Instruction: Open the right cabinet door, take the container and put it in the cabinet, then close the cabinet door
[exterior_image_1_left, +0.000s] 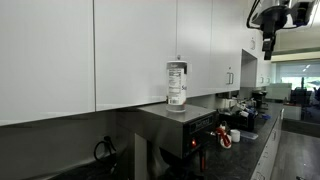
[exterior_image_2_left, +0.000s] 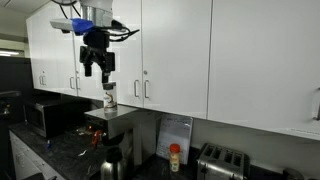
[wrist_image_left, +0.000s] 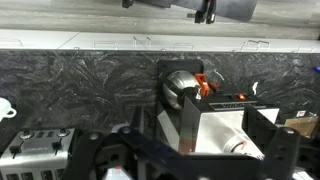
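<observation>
On top of the coffee machine (exterior_image_2_left: 124, 126), under the shut cabinet fronts, the container (exterior_image_2_left: 110, 97) stands lower than and well off to the side of your wide-open gripper (exterior_image_2_left: 97, 66), so swinging across toward the right cabinet door (exterior_image_2_left: 175, 60) could clip it and topple it off the edge.

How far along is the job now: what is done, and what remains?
Nothing looks done yet. The right cabinet door is shut, the container stands on the grey machine, and the end effector hangs open and empty. Opening, placing and closing all remain.
</observation>
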